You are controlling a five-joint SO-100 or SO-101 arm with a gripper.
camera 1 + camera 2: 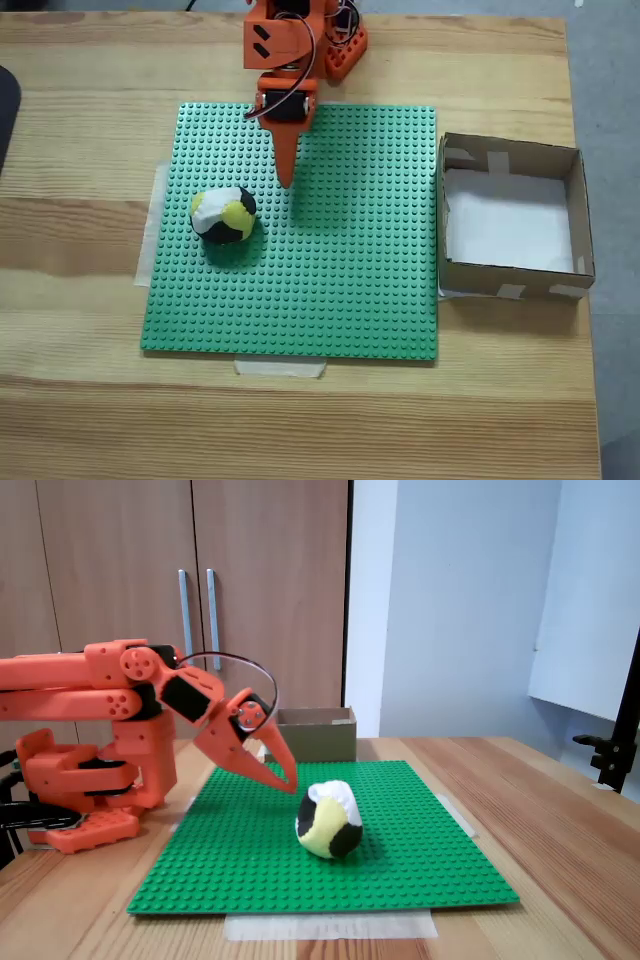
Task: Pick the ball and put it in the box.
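Claw (285, 777) shut — just beside ball (329, 820), box (577, 215) apart.

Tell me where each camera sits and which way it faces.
A fixed view: above the table, looking down; orange arm enters from the top edge, box at right.
Another fixed view: low at the table's edge, looking across the green baseplate toward cupboards; arm at left.
Both show the ball and gripper.

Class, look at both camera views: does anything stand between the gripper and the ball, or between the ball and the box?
Nothing visible does. The gripper hangs just beside the ball, with bare green baseplate between them. From the ball to the box lies open baseplate too; only the box's own low wall must be cleared.
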